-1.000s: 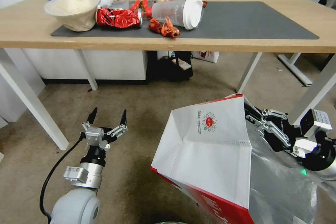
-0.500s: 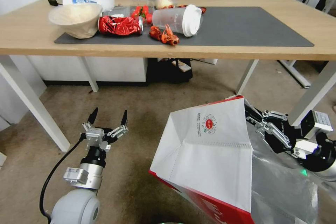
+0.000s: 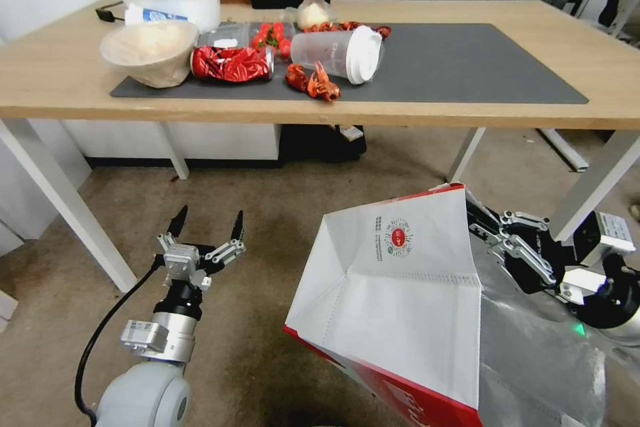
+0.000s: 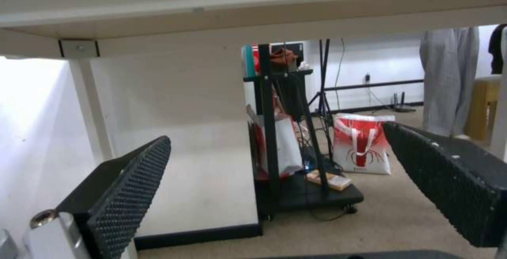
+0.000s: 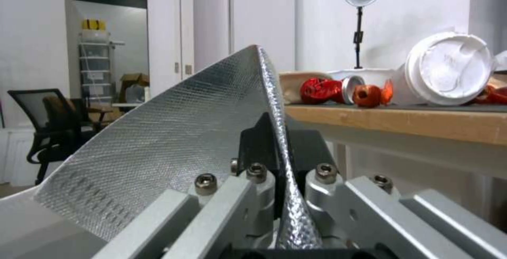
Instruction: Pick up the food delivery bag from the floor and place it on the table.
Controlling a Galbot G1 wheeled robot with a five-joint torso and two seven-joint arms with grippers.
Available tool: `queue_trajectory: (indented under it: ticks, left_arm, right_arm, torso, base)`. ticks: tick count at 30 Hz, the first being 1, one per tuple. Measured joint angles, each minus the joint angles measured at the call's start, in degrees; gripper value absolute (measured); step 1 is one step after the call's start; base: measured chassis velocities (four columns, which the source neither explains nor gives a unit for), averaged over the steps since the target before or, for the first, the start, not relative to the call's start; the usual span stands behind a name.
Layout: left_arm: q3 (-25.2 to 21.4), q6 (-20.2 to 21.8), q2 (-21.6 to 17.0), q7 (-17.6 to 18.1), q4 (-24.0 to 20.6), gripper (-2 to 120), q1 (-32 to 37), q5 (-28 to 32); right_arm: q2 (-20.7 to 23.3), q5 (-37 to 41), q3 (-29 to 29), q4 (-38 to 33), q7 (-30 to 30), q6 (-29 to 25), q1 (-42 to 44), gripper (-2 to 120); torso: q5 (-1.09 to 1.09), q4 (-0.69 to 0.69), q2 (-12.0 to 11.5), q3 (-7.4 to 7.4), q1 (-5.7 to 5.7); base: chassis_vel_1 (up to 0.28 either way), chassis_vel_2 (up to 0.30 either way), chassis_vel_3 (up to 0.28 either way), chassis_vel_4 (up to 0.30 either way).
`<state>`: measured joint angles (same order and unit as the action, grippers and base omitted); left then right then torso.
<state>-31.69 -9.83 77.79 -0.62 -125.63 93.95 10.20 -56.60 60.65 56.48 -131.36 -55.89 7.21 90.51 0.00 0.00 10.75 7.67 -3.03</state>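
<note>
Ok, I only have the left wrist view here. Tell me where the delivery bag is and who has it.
Observer: The right gripper is shut on the food delivery bag, pinching its foil-lined edge.
Operator: Confirm the pinch.
Observer: In the right wrist view the foil wall sits between the fingers.
Operator: Report the table.
Observer: The table carries a tipped cup on the mat's left half; the mat's right half is bare.

L tool (image 4: 275,187) open beneath table (image 4: 253,17) underside.
</note>
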Motion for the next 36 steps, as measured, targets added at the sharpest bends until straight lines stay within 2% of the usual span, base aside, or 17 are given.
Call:
queue_trajectory:
  ticks: [22,36]
  left_arm:
    - [-0.6,0.42,-0.01,0.15,-0.44,100,0.3,-0.54]
    - [-0.82,3.37,-0.09,0.75,-2.91,100,1.65,-1.22]
  right_arm:
    - [-0.25,-0.09,-0.19,0.18,-0.1,0.0,-0.12,0]
    - [-0.86,-0.24,-0.18,0.15,-0.74,-0.19,0.04,0]
  torso:
    - [0.0,0.0,4.88,3.68,-1.23]
    - [0.0,0.0,8.33,6.2,-2.19]
  base:
    - [0.0,0.0,0.0,0.0]
    - [0.0,0.0,0.0,0.0]
